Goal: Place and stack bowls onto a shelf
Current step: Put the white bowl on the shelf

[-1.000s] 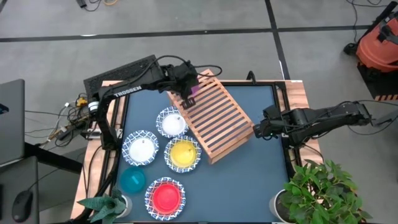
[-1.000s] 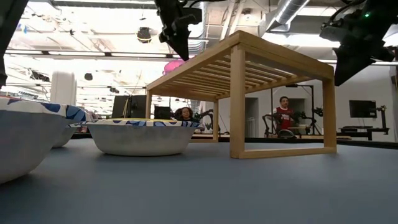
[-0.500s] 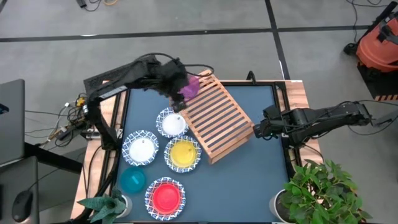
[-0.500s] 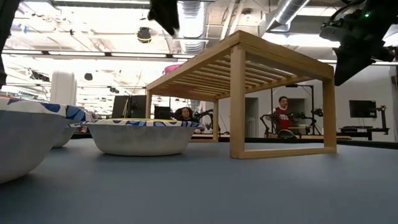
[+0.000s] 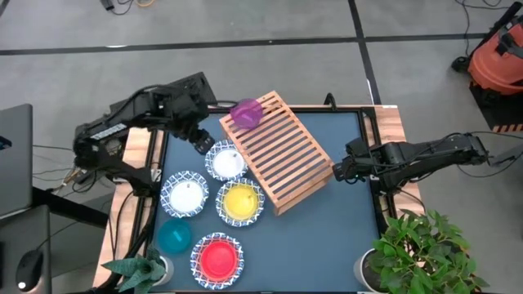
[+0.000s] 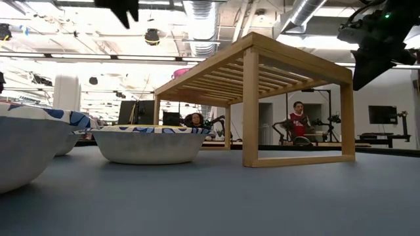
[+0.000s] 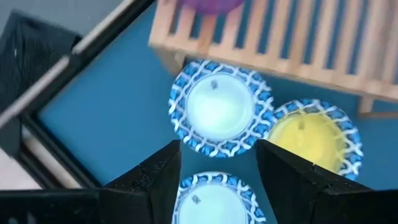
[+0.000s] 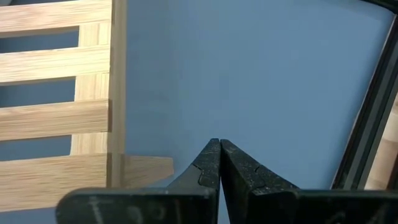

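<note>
purple bowl [image 5: 246,113] on shelf [image 5: 282,155] corner, left gripper [image 5: 198,139] empty, fingers half open over white dish [image 7: 221,107], right gripper [image 8: 218,163] pinched closed beside shelf

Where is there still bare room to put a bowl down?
Most of the shelf is bare; only the purple bowl sits at its far corner. The tabletop between shelf and right gripper is open too. By the left gripper, the dishes crowd together.
</note>
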`<state>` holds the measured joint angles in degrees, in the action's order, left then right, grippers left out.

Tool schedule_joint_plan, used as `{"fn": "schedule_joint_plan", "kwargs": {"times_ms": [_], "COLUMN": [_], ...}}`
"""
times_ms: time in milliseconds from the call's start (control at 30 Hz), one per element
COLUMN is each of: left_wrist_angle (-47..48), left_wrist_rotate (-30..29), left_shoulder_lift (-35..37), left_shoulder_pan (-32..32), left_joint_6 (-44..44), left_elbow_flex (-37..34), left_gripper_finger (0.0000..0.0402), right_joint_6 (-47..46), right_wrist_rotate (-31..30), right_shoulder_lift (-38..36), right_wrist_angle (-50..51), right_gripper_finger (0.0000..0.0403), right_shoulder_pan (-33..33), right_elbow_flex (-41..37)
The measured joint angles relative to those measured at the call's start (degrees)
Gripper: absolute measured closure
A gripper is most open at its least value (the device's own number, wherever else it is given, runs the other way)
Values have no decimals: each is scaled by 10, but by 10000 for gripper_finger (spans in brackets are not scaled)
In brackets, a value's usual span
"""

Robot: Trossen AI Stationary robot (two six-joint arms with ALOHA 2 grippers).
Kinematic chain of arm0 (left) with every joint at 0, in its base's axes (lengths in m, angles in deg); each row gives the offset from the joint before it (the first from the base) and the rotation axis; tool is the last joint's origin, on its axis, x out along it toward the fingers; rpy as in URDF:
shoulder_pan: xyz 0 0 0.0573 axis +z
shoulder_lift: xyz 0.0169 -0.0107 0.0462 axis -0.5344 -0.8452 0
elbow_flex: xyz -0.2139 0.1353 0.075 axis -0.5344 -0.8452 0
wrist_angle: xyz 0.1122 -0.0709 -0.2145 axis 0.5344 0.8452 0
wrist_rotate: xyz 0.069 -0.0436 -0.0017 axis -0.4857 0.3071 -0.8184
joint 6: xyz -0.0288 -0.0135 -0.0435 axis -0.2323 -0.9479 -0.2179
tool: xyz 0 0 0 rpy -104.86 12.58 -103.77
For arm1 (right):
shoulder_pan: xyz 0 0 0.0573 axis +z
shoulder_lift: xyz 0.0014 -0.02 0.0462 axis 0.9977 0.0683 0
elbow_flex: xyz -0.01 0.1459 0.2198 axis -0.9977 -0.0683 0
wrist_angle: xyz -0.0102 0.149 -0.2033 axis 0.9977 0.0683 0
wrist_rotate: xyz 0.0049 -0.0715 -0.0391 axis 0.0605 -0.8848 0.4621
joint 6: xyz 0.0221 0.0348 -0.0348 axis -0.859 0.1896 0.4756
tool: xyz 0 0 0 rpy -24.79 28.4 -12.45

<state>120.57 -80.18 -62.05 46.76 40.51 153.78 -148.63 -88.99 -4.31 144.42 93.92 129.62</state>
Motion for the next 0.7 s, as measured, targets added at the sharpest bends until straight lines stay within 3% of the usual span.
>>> {"fn": "schedule_joint_plan", "kwargs": {"times_ms": [300,700], "left_wrist_angle": [-189,-309], "left_wrist_rotate": [7,20], "left_shoulder_lift": [83,84], "left_shoulder_pan": [0,11], "left_joint_6": [-84,-118], "left_elbow_flex": [-256,-455], "left_gripper_finger": [209,209], "right_joint_6": [0,2], "right_wrist_rotate": [0,0], "right_shoulder_lift": [0,0], "right_wrist_angle": [0,0], "right_gripper_finger": [367,366], "right_shoulder_pan": [0,0], "right_elbow_flex": [0,0]}}
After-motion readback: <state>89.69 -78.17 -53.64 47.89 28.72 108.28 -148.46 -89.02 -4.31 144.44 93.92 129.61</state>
